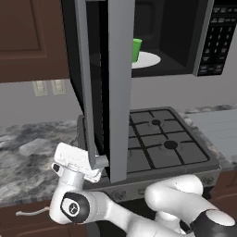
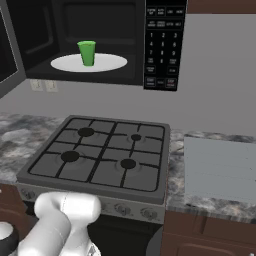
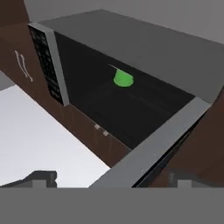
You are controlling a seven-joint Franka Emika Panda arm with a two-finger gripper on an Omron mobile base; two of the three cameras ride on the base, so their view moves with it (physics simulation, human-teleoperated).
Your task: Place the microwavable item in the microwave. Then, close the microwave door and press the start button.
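The microwavable item, a small bright green cup (image 2: 87, 52), stands upright on the white turntable plate (image 2: 107, 64) inside the black microwave (image 2: 100, 15). The same cup (image 1: 136, 50) (image 3: 123, 79) shows from the other two views. The microwave door (image 1: 119, 88) hangs wide open, swung out over the stove and seen edge-on. My gripper (image 1: 98, 163) is low at the door's bottom outer corner, open, holding nothing. In the hand view the door's grey edge (image 3: 162, 140) runs down between my gripper's (image 3: 113, 179) spread fingertips. The keypad (image 2: 161, 45) is to the right of the cavity.
A grey gas stove (image 2: 100, 155) sits directly under the microwave. Speckled stone counter (image 1: 28, 152) lies on both sides, with a flat pale grey slab (image 2: 220, 170) on the right. Brown cabinets (image 1: 28, 37) flank the microwave. Wall outlets (image 1: 48, 87) are to the left of the stove.
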